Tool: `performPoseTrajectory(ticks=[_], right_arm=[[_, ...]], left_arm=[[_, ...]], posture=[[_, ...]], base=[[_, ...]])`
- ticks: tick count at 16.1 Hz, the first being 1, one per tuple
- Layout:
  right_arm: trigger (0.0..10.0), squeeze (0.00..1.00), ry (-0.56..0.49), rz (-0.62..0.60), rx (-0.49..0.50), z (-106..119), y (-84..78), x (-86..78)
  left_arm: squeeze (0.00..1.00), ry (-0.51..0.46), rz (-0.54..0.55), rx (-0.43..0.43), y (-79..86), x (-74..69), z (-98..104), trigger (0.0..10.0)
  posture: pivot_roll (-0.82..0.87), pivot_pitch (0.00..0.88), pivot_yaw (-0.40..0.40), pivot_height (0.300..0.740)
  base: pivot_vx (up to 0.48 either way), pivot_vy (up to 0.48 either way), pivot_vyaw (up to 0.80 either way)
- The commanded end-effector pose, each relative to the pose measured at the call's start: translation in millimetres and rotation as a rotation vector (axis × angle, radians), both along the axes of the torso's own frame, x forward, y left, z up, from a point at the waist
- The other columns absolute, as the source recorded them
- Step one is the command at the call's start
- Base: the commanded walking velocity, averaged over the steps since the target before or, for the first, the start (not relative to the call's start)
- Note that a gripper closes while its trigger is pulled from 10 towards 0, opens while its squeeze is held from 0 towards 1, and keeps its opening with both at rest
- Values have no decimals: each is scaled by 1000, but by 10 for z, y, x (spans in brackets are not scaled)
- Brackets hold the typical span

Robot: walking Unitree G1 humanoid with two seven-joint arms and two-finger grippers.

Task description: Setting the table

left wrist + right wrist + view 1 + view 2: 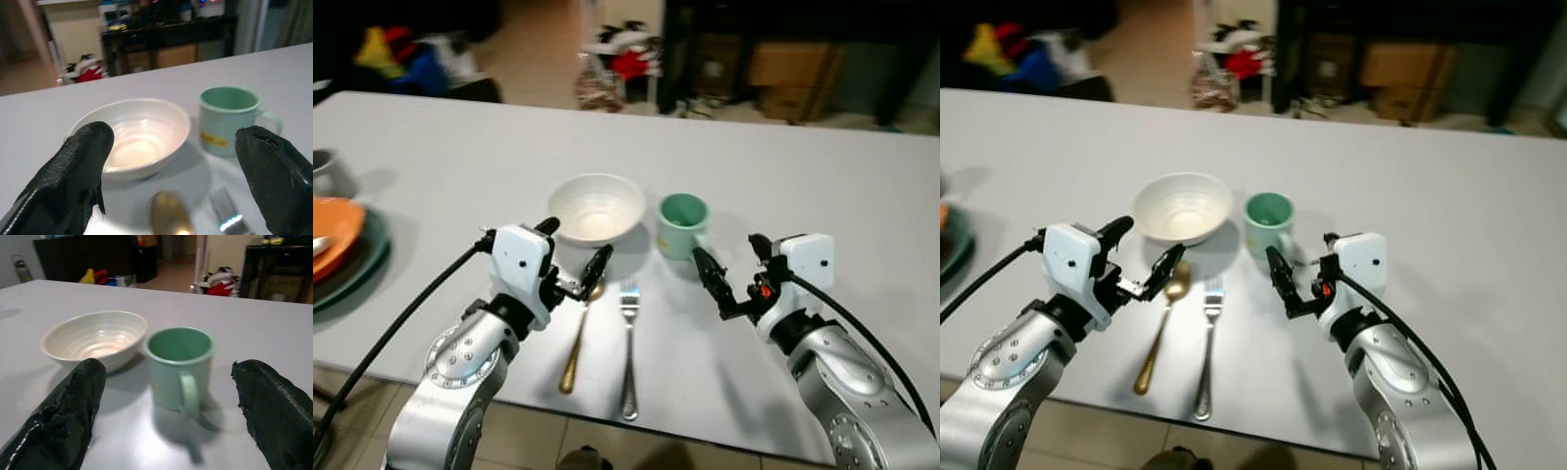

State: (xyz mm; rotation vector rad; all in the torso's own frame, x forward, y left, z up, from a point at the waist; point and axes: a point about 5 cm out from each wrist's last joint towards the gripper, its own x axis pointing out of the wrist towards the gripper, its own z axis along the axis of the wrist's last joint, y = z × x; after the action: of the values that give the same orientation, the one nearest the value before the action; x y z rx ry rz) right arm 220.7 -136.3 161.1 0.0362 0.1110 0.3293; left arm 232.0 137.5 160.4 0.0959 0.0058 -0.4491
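Hovering open-fingered at lower centre, the left gripper (574, 257) hangs over the spoon (578, 338) beside the fork (628, 348), while the right gripper (736, 272), also released, sits just below the mug (682, 224) and bowl (596, 207).

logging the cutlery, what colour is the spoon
Gold spoon, best in the left eye view.

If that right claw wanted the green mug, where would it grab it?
Probably across the green mug body, coming level from the robot's side with the open right claw. The mug stands upright; its small handle faces the claw, too narrow for those thick fingers.
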Motion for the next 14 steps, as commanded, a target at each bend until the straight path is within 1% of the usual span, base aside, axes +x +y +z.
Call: performPoseTrajectory(ticks=[1,4,6,9,14], right_arm=[[10000,1000,-3,-6,-8,28,17,-36],[10000,1000,-25,-14,-5,66,21,-32],[10000,1000,-60,-10,-3,136,33,-16],[10000,1000,-58,1,2,150,55,-22],[10000,1000,-51,57,-3,164,123,-41]], left_arm=[[0,1,16,27,2,-30,-6,10000],[0,-2,41,34,10,-29,1,10000],[0,-13,57,41,19,-18,31,10000],[0,-23,68,47,30,-20,48,10000],[0,-28,76,62,41,-26,60,10000]], posture=[[97,0,56,740],[105,0,47,740],[105,0,47,740],[117,0,31,740],[117,0,29,740]], base=[[0,0,800],[0,0,800],[0,0,800],[0,0,800],[0,0,800]])
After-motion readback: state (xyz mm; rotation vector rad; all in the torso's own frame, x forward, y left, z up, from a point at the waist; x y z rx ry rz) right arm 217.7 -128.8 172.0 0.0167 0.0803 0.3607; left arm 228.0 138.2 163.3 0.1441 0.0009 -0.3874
